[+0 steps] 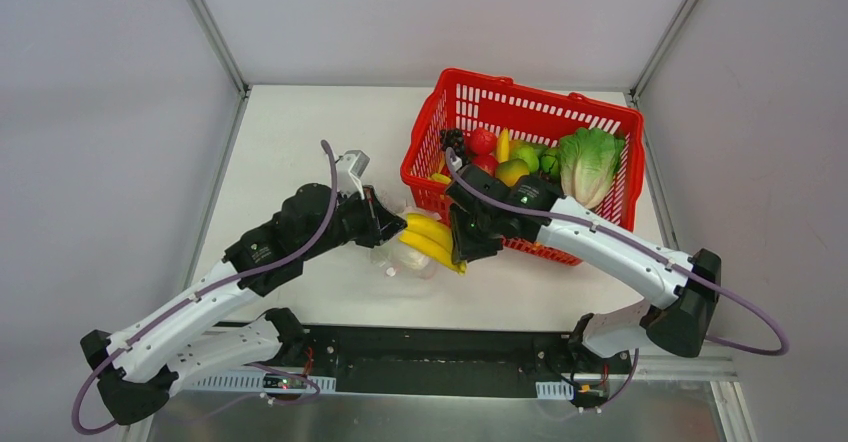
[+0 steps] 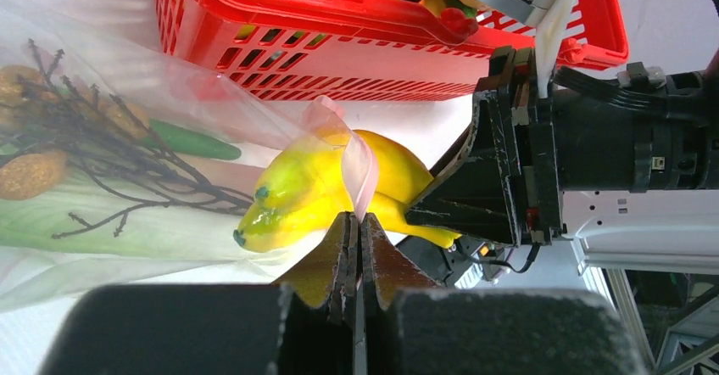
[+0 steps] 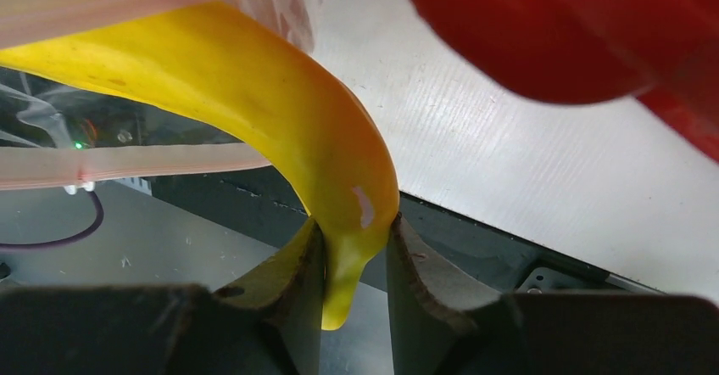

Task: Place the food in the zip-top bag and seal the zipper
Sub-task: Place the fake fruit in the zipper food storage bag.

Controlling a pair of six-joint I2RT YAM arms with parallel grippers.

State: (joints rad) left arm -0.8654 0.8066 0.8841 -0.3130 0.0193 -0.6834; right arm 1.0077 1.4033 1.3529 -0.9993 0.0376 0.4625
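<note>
The clear zip-top bag (image 1: pixel 408 259) has its mouth held up above the table between my two grippers. My left gripper (image 2: pixel 358 219) is shut on the pinkish zipper strip (image 2: pixel 360 171) at the bag's mouth; it also shows in the top view (image 1: pixel 387 227). My right gripper (image 3: pixel 354 232) is shut on the stem end of the yellow banana bunch (image 3: pixel 280 112). The bunch (image 2: pixel 318 190) reaches into the mouth, between the two pink strips (image 3: pixel 127 165). Inside the bag lie a long green vegetable (image 2: pixel 197 144), a pale green leafy piece (image 2: pixel 93 226) and brown pieces on dark twigs (image 2: pixel 34 174).
The red mesh basket (image 1: pixel 590 112) stands right behind the right gripper (image 1: pixel 462 245), holding lettuce (image 1: pixel 588 162), grapes, a round red fruit (image 1: pixel 482 141) and several other toy fruits. The table's front edge and a black rail lie just below the bag.
</note>
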